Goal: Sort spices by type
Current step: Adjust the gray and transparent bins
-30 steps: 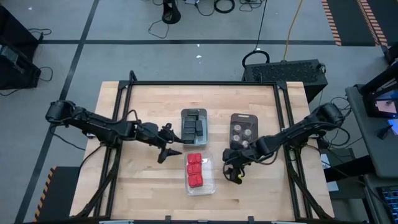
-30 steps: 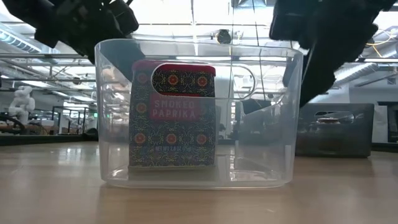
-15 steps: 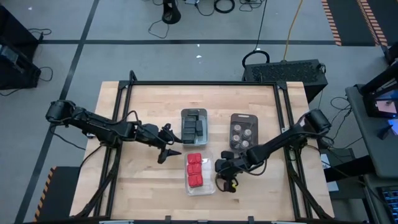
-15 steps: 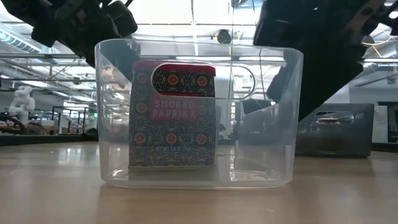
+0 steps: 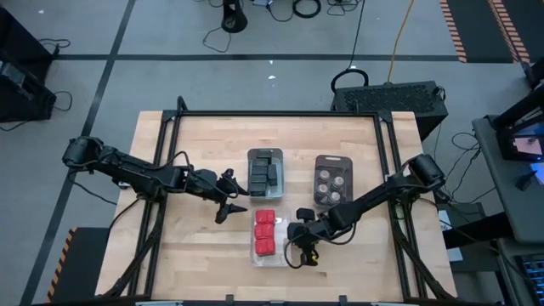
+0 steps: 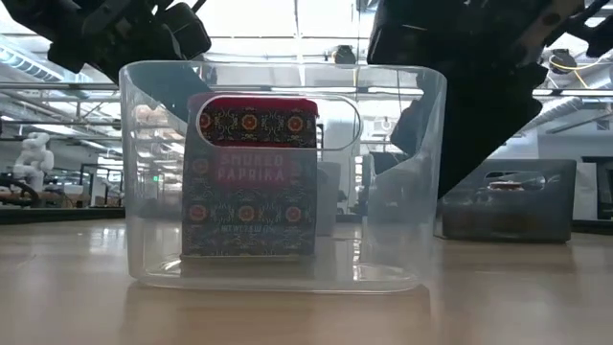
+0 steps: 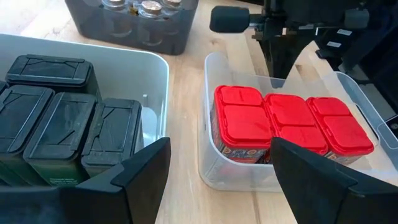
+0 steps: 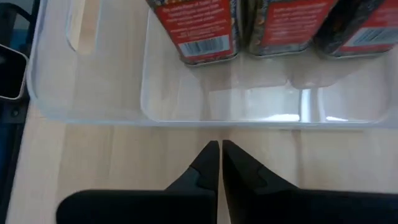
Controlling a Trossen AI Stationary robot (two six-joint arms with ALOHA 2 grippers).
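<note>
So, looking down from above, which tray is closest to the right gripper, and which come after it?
From the right gripper, shut at the table's near side:
1. Clear tray of red tins, right beside it on its left.
2. Dark tray of jars, farther back and to the right.
3. Tray of black tins, back toward the table's middle, a little farther.

Setting: robotics lab or workshop, open-plan hall. Evidence:
- Butcher-block table [image 5: 340, 136] on black metal frame [image 5: 280, 114], two dark arms mounted at sides.
- Smooth grey floor [image 5: 170, 34] with loose cables [image 5: 310, 8]; yellow cable [image 5: 399, 38] runs to black equipment case [image 5: 395, 95] behind table.
- Orange-black hazard tape [image 5: 453, 30] marks floor.
- Low view: long strip ceiling lights [image 6: 287, 14], glazed partitions, workbenches, white humanoid figure [image 6: 35, 153] in background.
</note>
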